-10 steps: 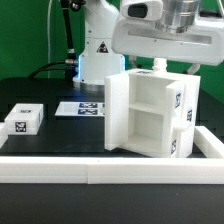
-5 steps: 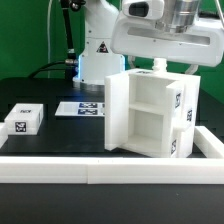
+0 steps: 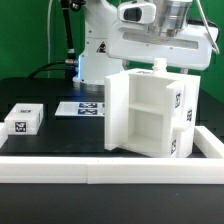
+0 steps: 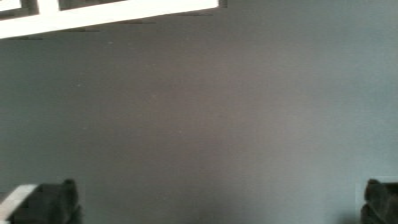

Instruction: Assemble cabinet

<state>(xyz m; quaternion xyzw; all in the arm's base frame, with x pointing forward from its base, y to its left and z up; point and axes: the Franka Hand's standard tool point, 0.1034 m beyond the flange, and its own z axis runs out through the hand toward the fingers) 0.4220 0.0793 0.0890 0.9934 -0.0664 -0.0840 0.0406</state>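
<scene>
The cabinet [image 3: 150, 112], a large white box with open shelf compartments and tags on its side, stands upright on the black table right of centre in the exterior view. My gripper [image 3: 159, 64] hangs just above and behind its top edge, mostly hidden by the wrist and the cabinet. In the wrist view the gripper [image 4: 217, 204] is open and empty. Its two dark fingertips [image 4: 54, 203] stand far apart at the frame's corners over bare dark table. The cabinet does not show in the wrist view.
A small white tagged block [image 3: 24, 119] lies at the exterior view's left. The marker board [image 3: 80, 107] lies flat behind, near the robot base. A long low white rail [image 3: 60, 166] edges the table's front. A white strip [image 4: 107, 14] shows at the wrist view's edge.
The arm's wrist has shifted a little toward the exterior view's left above the cabinet. The cabinet and the block have not moved.
</scene>
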